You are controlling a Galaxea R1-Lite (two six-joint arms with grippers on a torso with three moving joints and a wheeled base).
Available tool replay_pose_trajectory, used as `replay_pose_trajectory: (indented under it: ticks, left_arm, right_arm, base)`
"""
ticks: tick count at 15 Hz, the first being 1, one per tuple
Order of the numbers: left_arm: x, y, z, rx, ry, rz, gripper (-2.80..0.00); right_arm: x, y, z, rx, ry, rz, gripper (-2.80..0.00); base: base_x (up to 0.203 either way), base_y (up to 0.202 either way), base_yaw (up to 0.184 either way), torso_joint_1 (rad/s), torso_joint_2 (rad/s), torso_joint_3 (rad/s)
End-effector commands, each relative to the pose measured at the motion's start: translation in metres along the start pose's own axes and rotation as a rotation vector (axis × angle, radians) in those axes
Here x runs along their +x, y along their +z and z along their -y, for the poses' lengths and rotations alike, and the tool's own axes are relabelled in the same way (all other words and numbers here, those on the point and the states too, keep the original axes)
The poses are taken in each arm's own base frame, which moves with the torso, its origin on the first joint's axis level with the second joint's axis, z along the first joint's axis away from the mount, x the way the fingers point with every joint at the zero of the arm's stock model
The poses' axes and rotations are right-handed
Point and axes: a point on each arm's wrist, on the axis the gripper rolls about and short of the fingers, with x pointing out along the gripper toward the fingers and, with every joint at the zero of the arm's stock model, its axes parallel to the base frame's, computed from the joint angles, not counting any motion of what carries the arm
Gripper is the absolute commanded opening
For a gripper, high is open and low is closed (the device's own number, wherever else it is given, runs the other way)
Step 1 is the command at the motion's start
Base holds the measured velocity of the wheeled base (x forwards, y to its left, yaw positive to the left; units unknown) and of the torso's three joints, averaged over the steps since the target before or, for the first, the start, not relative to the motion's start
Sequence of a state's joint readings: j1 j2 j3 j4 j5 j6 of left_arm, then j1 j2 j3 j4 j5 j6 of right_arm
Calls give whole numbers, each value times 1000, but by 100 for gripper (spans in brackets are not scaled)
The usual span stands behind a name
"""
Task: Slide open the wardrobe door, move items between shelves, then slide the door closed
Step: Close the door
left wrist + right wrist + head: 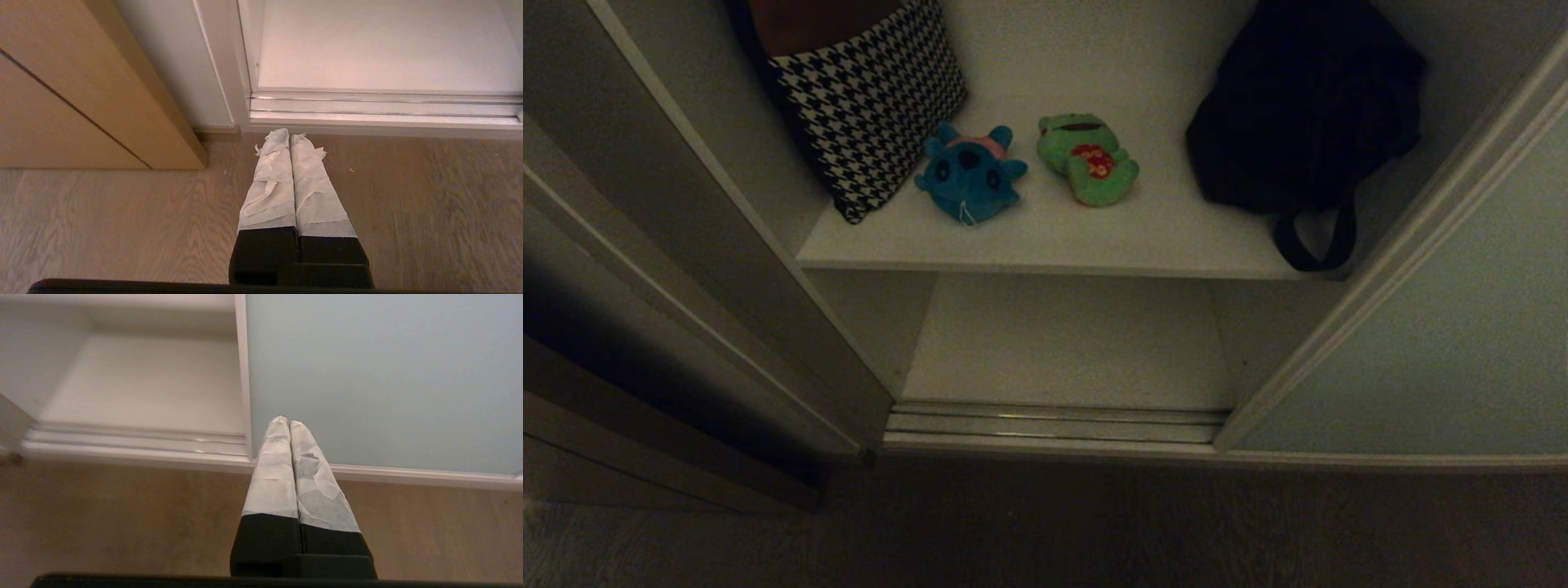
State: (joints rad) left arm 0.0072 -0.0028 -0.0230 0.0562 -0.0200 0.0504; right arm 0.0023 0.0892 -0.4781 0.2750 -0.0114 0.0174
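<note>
Sliding wardrobe door open at right; both plush toys on upper shelf. Right gripper and left gripper pressed together, empty, low. Risk: reaching in closed knocks toys off.

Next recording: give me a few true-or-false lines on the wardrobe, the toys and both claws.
1. Both plush toys, blue and green, lie on the upper shelf. True.
2. The sliding door covers the whole compartment. False: it stands open at the right.
3. The lower shelf holds the black bag. False: it is bare; the bag sits on the upper shelf.
4. The left claw is shut above the floor. True.
5. The right claw grips the green toy. False: it is shut on nothing.
</note>
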Motion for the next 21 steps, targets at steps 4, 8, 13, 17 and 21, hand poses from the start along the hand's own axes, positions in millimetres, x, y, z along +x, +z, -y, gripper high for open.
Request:
replay_pose_trajectory:
  ticks: [4, 8, 13, 17, 21]
  left_arm:
    - [0, 0, 0, 0, 0, -2, -280]
    - [0, 0, 0, 0, 0, -2, -280]
    - [0, 0, 0, 0, 0, -2, -280]
    - [0, 0, 0, 0, 0, -2, -280]
    - [0, 0, 0, 0, 0, -2, -280]
  right_arm:
    - [14, 89, 1, 173, 60, -135, -280]
    - [39, 116, 3, 406, 201, -139, -280]
    - [92, 142, -7, 475, 221, -105, -280]
    - [107, 155, -9, 485, 186, -99, -280]
    - [148, 153, -1, 497, 204, -197, -280]
  base:
    - [0, 0, 0, 0, 0, 0]
    - [0, 0, 0, 0, 0, 0]
    - [0, 0, 0, 0, 0, 0]
    - [0, 0, 0, 0, 0, 0]
    - [0, 0, 0, 0, 0, 0]
